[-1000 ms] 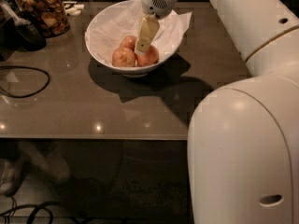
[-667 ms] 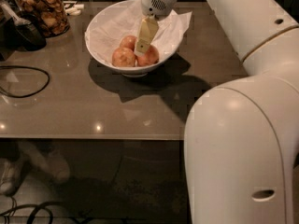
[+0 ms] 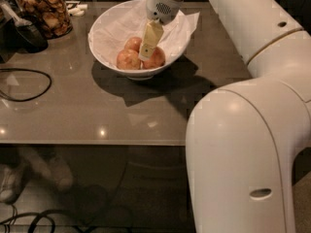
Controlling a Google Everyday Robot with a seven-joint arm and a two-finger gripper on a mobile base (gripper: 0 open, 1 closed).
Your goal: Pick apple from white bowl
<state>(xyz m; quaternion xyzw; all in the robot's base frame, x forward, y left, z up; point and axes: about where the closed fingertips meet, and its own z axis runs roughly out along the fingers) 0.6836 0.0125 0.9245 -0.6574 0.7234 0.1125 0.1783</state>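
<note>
Since the earlier frames the big near arm link has slid a bit picture-left. The gripper sits in almost the same spot, maybe slightly lower. Apples haven't shifted. Bowl unmoved on the table, jar at back left.

Gripper is down inside the bowl, slanting in from upper right, its tip in the gap among three apples. Apple, the reddest, lies just picture-right of the tip and partly hidden behind it; looks touching, not certain. Paler apple is just left of the tip, third apple behind it. All rest on the paper lining. Apple is round, so no long axis to line up with.

Can't tell how far the gripper is open or whether it has hold of anything. Judgement: grasp stage, apple not lifted; next move needs closing on the right-hand apple, not the paler one.
</note>
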